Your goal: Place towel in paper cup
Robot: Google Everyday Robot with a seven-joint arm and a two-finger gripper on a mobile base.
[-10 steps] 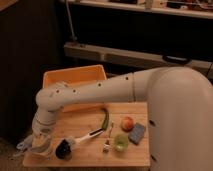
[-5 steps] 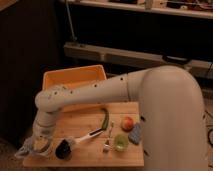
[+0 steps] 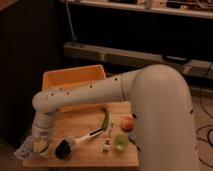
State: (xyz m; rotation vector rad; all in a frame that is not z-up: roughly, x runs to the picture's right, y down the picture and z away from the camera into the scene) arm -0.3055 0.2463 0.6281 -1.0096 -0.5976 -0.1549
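My gripper hangs at the end of the white arm over the table's front left corner, right above the paper cup. The cup stands upright near the table edge, with something pale yellowish showing at its mouth. The towel, a crumpled grey-blue cloth, shows just left of the cup and under the gripper, hanging past the table's left edge. I cannot tell whether the towel is touching the cup or is inside it. The wrist hides the gripper's tip.
An orange bin stands at the back of the wooden table. A black-headed brush lies right of the cup. Further right are a green vegetable, a fork, a green cup and a red fruit.
The gripper has sunk slightly toward the cup. The arm's big upper link has swung left and now covers more of the table's right side, including a blue object there.
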